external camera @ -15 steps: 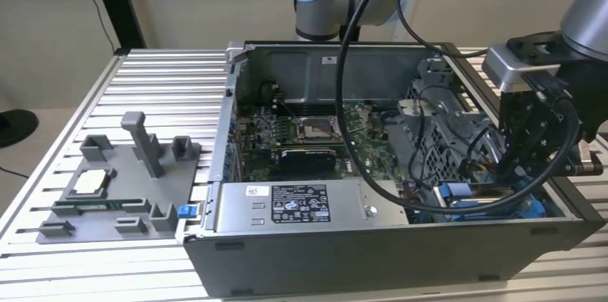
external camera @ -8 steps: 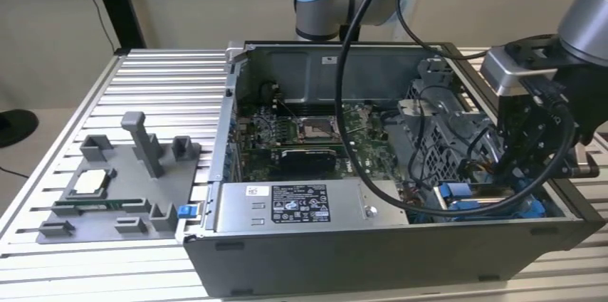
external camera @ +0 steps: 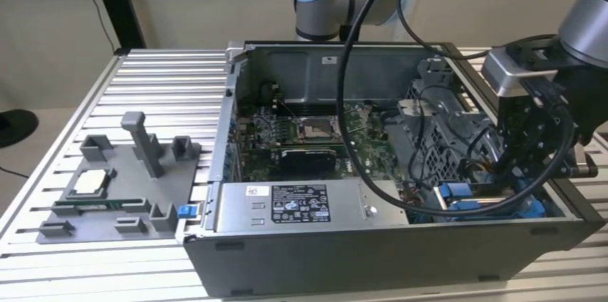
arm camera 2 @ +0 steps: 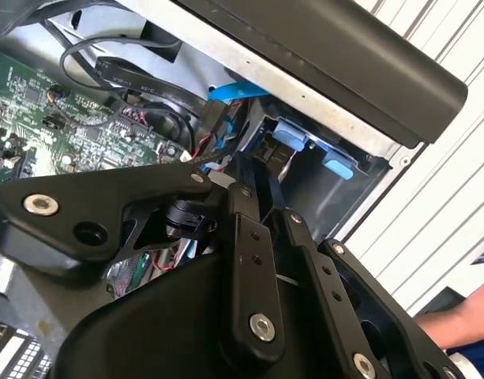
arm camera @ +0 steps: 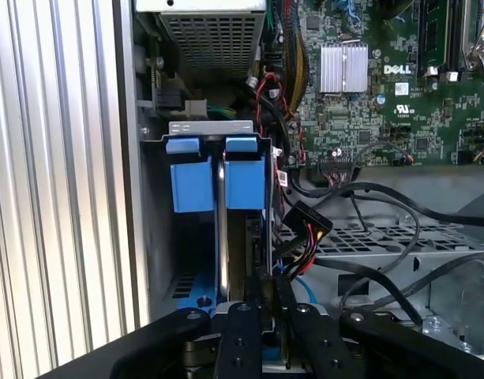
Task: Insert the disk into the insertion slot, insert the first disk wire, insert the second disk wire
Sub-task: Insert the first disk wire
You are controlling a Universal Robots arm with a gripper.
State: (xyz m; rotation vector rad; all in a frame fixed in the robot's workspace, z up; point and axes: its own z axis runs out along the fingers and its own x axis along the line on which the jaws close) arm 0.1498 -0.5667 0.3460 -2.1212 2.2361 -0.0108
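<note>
Arm (external camera: 589, 10) angled steeply down into computer case (external camera: 380, 252) corner; gripper (arm camera: 271, 286) at insertion slot (arm camera: 193, 185), jaws pressed together, anything held between them indiscernible.

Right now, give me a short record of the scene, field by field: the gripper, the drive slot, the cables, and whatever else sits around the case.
gripper: down inside the open computer case, at the insertion slot
insertion slot: blue rails and clips, against the case wall
cables: black connector with red and yellow wires, beside the slot
power supply: grey labelled box along the case's near wall
fixture: grey parts holder on the slatted table, at the exterior view's left
</note>
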